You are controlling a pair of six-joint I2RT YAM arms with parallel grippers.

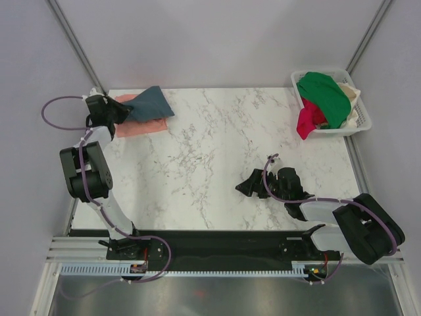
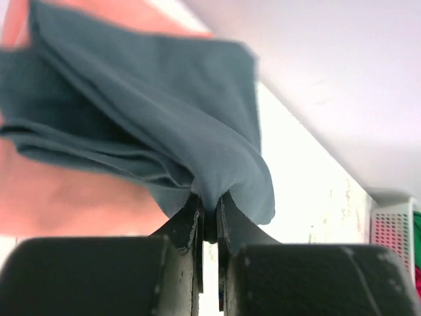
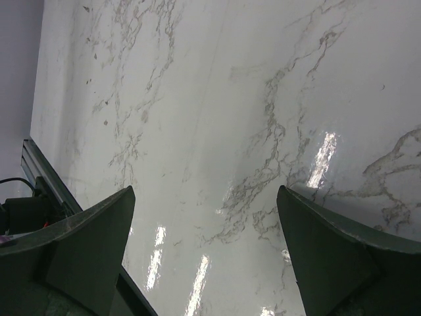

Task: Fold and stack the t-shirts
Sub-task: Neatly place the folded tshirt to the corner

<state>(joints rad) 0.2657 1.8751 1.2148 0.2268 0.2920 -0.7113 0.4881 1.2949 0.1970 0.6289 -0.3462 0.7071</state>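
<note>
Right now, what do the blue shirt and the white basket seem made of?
The blue t-shirt: soft matte cloth, likely cotton knit; it hangs in limp folds from the left claw. The basket: probably rigid plastic, white with slotted walls.

I think I am working in a robot test cell of a lab, not a home. The marble-pattern table (image 1: 217, 164) stands between plain grey panels (image 1: 197, 39) with metal posts (image 1: 74, 43). The left arm (image 1: 89, 174) and the right arm (image 1: 355, 227) sit on an aluminium frame (image 1: 72, 253).
</note>
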